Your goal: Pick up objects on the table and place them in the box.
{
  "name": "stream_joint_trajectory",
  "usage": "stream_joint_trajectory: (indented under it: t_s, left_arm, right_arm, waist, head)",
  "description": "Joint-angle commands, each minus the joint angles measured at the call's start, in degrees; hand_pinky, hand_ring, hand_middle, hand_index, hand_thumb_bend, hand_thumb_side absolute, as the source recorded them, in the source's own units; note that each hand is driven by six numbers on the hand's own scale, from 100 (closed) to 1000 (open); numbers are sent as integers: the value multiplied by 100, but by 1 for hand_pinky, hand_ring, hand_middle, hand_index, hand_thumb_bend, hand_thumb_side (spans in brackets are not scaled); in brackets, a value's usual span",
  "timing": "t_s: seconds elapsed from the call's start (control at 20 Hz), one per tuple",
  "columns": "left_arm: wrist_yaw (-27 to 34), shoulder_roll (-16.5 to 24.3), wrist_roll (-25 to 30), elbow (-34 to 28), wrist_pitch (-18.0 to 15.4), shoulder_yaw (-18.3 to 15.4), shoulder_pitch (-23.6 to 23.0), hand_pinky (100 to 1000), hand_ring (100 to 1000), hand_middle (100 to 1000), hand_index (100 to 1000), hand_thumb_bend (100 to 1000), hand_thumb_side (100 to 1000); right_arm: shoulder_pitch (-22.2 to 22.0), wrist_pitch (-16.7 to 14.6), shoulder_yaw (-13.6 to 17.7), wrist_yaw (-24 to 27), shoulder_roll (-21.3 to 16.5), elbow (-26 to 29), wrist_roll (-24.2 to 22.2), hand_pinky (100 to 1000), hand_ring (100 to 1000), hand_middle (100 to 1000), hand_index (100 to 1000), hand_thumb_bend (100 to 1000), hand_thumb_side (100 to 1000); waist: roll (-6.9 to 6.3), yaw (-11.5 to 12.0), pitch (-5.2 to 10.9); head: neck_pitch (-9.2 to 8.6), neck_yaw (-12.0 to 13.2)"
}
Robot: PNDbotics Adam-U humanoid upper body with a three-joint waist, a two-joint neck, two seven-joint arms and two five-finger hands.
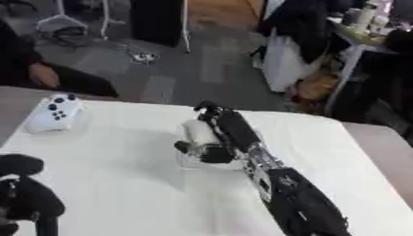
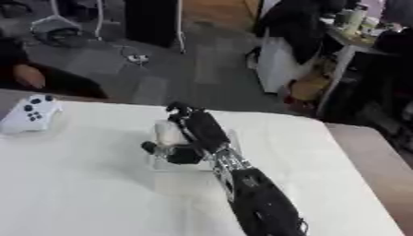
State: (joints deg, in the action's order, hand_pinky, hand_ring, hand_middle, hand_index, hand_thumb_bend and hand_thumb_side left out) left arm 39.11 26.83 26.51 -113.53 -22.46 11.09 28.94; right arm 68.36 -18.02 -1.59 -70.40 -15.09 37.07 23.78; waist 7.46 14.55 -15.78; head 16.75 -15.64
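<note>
My right hand [image 1: 232, 130] reaches in from the lower right to the middle of the white table [image 1: 113, 184]. Its fingers and thumb are curled round a white cylinder-shaped object [image 1: 196, 131]. Under and around the hand I make out a faint clear box [image 2: 164, 162]; whether the object touches it I cannot tell. A white game controller [image 1: 55, 112] lies at the table's far left. My left hand [image 1: 28, 198] shows as a dark shape at the lower left corner of the left eye view, away from the objects.
The table's right edge [image 1: 379, 156] runs beside a brown surface. Beyond the far edge is floor with stands, cables and a cluttered desk. A person's hand [image 1: 42, 74] rests off the table at the far left.
</note>
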Motion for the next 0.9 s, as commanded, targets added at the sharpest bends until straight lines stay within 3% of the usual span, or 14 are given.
stream_joint_trajectory:
  t_s: [0.05, 0.25, 0.6, 0.75, 0.8, 0.9]
  left_arm:
    - [-26, 57, 1, -106, -24, -1, 87, 386, 719, 850, 917, 563, 864]
    - [-31, 58, 2, -106, -25, 0, 84, 386, 720, 850, 917, 563, 864]
    - [-33, 64, 4, -106, -28, 0, 73, 386, 720, 851, 916, 563, 865]
    - [-42, 69, 5, -106, -27, -4, 55, 386, 720, 851, 916, 562, 866]
    - [-52, 76, 1, -106, -27, -12, 38, 387, 720, 850, 916, 563, 866]
    - [-79, 109, -27, -106, -40, -50, -12, 387, 720, 850, 913, 565, 863]
  right_arm:
    - [-16, 205, 43, -14, -3, -141, -353, 757, 777, 861, 623, 705, 1000]
    - [-23, 335, 45, 30, 0, -110, -623, 777, 790, 877, 648, 706, 1000]
    - [-36, 371, 34, 54, 10, -65, -691, 780, 790, 878, 650, 699, 1000]
    - [-52, 302, 34, 159, 8, -17, -623, 740, 734, 843, 606, 625, 1000]
    - [-70, 184, 15, 309, -17, 55, -542, 442, 616, 747, 597, 543, 1000]
    - [-170, -290, -133, 1005, -216, 393, -311, 228, 494, 604, 570, 457, 1000]
  waist:
    - [-75, 8, 45]
    - [-73, 7, 43]
    - [-77, -1, 54]
    - [-82, -22, 67]
    - [-82, -42, 77]
    - [-71, -108, 104]
  head:
    - [-27, -16]
    - [-14, -14]
    - [-21, -18]
    - [-29, 0]
    - [-62, 69]
    - [-210, 349]
